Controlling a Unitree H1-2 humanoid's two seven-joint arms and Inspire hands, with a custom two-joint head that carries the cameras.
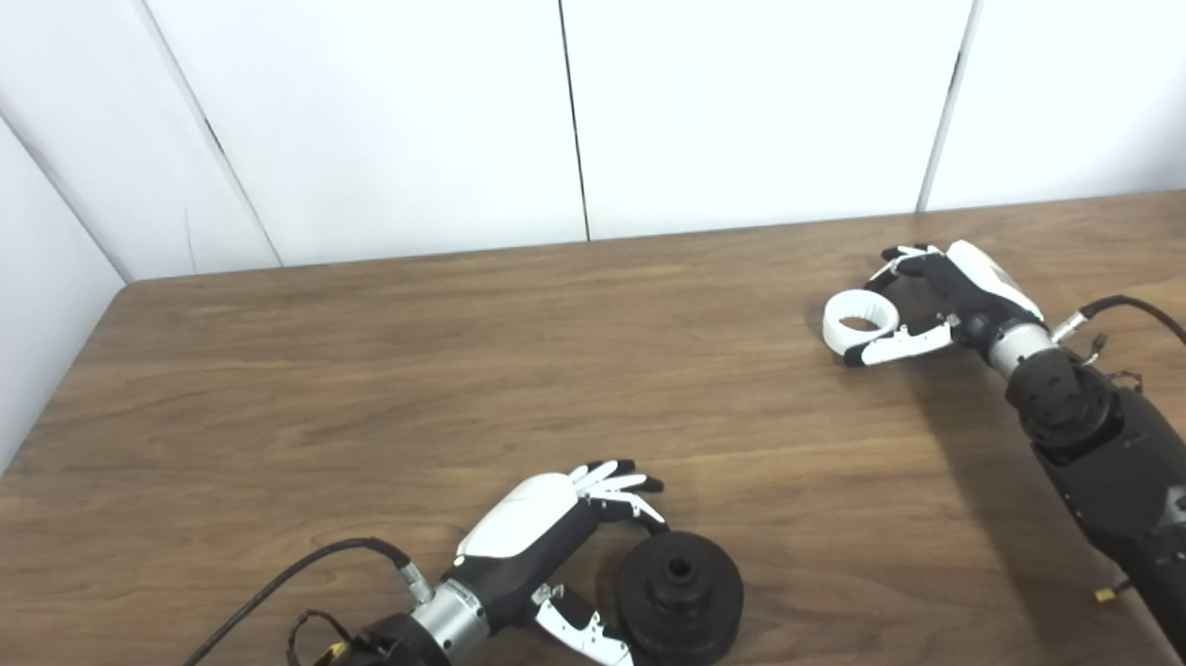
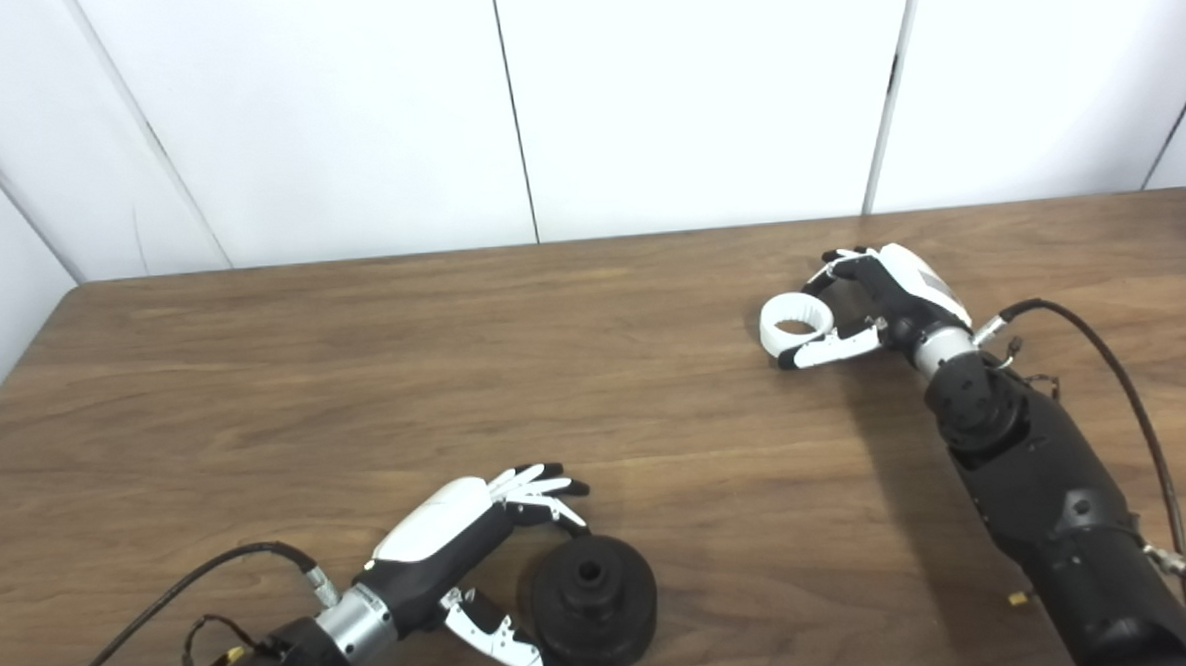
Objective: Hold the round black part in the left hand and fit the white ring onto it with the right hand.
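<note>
Resting nearest the front edge, one round black part (image 1: 681, 597) lies flat on the brown wood-grain surface (image 1: 455, 379), its centre hole facing up. Around it the left hand (image 1: 552, 550) curls loosely, fingers (image 1: 615, 484) over its far rim and thumb at its near side; whether they grip is unclear. Farther back on the right, the right hand (image 1: 937, 298) pinches one white ring (image 1: 858, 321). Behind stand plain white wall panels (image 1: 743, 96). No writing is legible.

At lower centre of the frame, the left hand (image 1: 553, 555) cups the round black part (image 1: 681, 597) on the wooden table (image 1: 355, 383); at upper right, the right hand (image 1: 937, 303) pinches the white ring (image 1: 860, 321) between fingers and thumb.
</note>
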